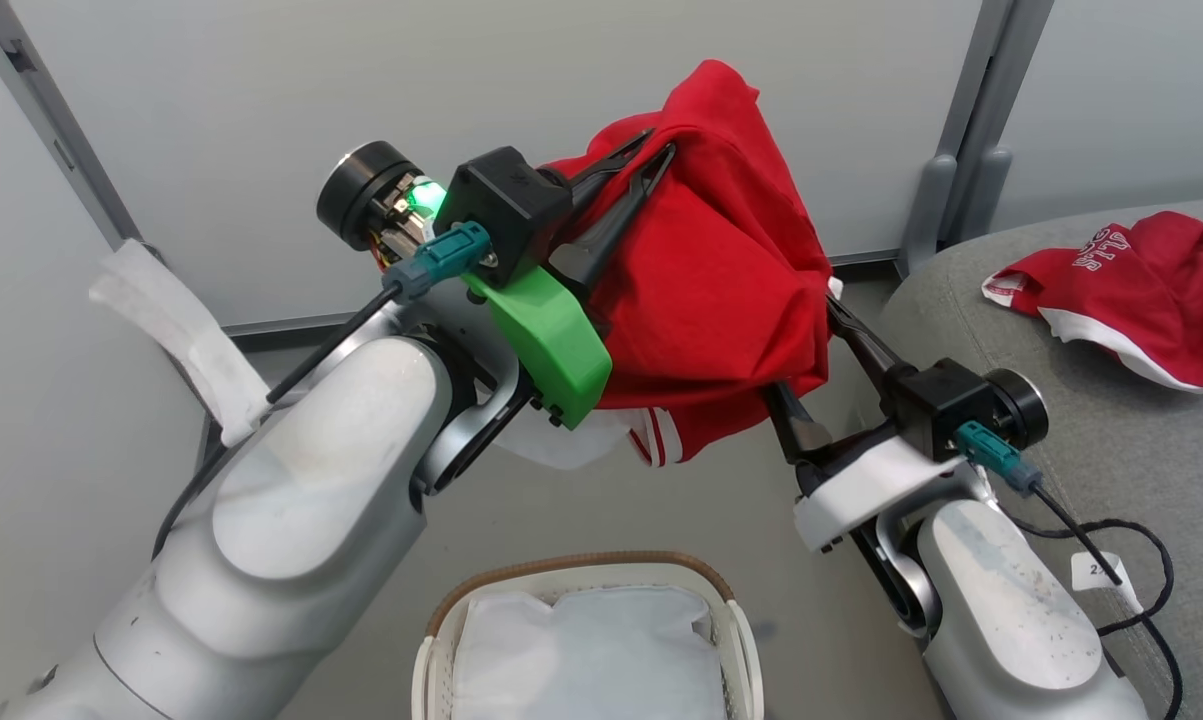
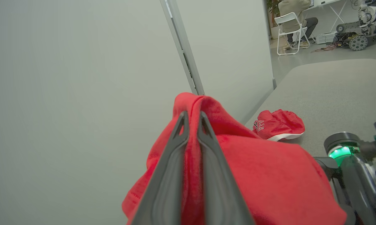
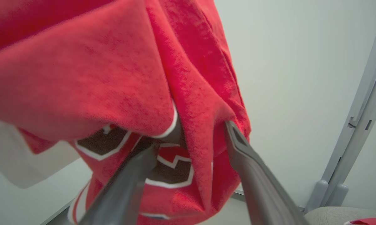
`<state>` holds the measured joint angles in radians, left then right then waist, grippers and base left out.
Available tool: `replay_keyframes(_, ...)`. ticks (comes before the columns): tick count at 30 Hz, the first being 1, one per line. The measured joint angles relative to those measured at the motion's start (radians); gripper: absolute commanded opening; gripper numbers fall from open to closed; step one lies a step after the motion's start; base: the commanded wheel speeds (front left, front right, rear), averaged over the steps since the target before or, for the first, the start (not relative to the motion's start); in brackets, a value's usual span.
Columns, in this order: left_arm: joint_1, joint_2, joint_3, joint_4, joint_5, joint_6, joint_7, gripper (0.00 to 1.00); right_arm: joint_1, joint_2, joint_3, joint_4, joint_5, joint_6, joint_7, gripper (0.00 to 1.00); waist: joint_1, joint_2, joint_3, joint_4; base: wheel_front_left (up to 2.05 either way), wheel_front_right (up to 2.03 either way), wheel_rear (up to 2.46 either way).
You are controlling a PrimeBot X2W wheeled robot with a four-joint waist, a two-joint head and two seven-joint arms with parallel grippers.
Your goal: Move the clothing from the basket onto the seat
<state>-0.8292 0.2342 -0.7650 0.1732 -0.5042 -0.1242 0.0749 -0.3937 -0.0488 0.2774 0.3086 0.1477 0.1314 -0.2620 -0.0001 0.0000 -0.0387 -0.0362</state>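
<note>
left gripper [image 1: 659, 145]: fingers pinched on a fold of the red shirt [image 1: 711, 270], which hangs clear of the basket [image 1: 581, 565] | right gripper [image 1: 809, 355]: fingers spread apart, tips under the shirt's right edge | seat [image 1: 1061, 450]: second red shirt [image 1: 1131, 290] lying on it

Colour and pattern findings.
Bright red hanging garment [image 1: 721, 280] bore white-edged dark markings; crumpled red jersey [image 1: 1121, 290] had white lettering and trim; woven-fabric sofa [image 1: 1161, 440] was plain grey; white plastic basket [image 1: 581, 562] carried a brown woven rim.
</note>
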Motion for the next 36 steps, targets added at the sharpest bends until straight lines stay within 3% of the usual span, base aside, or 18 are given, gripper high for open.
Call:
replay_keyframes(4, 0.010, -0.005, -0.013, -0.021, -0.009, 0.000, 0.000, 0.00, -0.038, 0.000, -0.002, 0.056, -0.010, 0.000, 0.000, 1.00, 0.0000, 0.0000, 0.000, 0.011, 0.00, 0.00, 0.00)
replay_keyframes(5, 0.017, -0.005, -0.015, -0.026, -0.014, 0.000, -0.002, 0.00, -0.045, 0.000, 0.000, 0.070, -0.010, 0.000, 0.000, 0.47, 0.0000, 0.0000, -0.001, 0.014, 0.00, 0.00, 0.00)
replay_keyframes(6, 0.025, -0.005, -0.017, -0.029, -0.016, 0.000, -0.003, 0.00, -0.053, 0.000, 0.002, 0.084, -0.010, 0.000, 0.000, 0.27, 0.0000, 0.0000, -0.001, 0.016, 0.00, 0.00, 0.00)
replay_keyframes(7, 0.031, -0.004, -0.018, -0.031, -0.017, 0.000, -0.006, 0.00, -0.059, 0.000, 0.006, 0.095, -0.010, 0.000, 0.000, 0.00, 0.0000, 0.0000, -0.002, 0.018, 0.00, 0.00, 0.00)
replay_keyframes(15, 0.135, 0.003, -0.002, -0.011, -0.063, 0.038, -0.043, 0.00, -0.075, 0.000, 0.003, 0.119, -0.011, 0.000, 0.000, 0.00, 0.0000, 0.0000, -0.007, 0.020, 0.00, 0.00, 0.00)
replay_keyframes(16, 0.154, 0.004, 0.003, -0.003, -0.071, 0.044, -0.053, 0.11, -0.075, 0.000, 0.001, 0.119, -0.014, 0.000, 0.000, 0.00, 0.0000, 0.0000, -0.007, 0.019, 0.00, 0.00, 0.00)
replay_keyframes(17, 0.174, 0.004, 0.008, 0.003, -0.080, 0.050, -0.065, 0.34, -0.075, 0.000, -0.002, 0.119, -0.016, 0.000, 0.000, 0.00, 0.0000, 0.0000, -0.007, 0.018, 0.00, 0.00, 0.00)
replay_keyframes(18, 0.188, 0.004, 0.011, 0.010, -0.085, 0.054, -0.078, 0.49, -0.075, 0.000, -0.005, 0.118, -0.018, 0.000, 0.000, 0.00, 0.0000, 0.0000, -0.007, 0.017, 0.00, 0.00, 0.00)
replay_keyframes(19, 0.206, 0.005, 0.012, 0.017, -0.085, 0.058, -0.099, 0.93, -0.075, 0.000, -0.010, 0.116, -0.021, 0.000, 0.000, 0.00, 0.0000, 0.0000, -0.007, 0.015, 0.00, 0.00, 0.00)
replay_keyframes(20, 0.222, 0.006, 0.012, 0.026, -0.084, 0.061, -0.119, 1.00, -0.075, 0.000, -0.017, 0.113, -0.026, 0.000, 0.000, 0.00, 0.0000, 0.0000, -0.007, 0.014, 0.00, 0.00, 0.00)
replay_keyframes(27, 0.343, -0.026, 0.012, 0.106, -0.086, 0.086, -0.271, 1.00, -0.075, 0.000, -0.061, 0.095, -0.054, 0.000, 0.000, 0.00, 0.0000, 0.0000, -0.002, 0.014, 0.00, 0.00, 0.00)
replay_keyframes(36, 0.445, -0.076, -0.012, 0.202, -0.081, 0.083, -0.324, 1.00, -0.070, 0.000, -0.103, 0.089, -0.087, 0.000, 0.000, 0.00, 0.0001, 0.0000, 0.007, 0.016, 0.00, 0.00, 0.00)
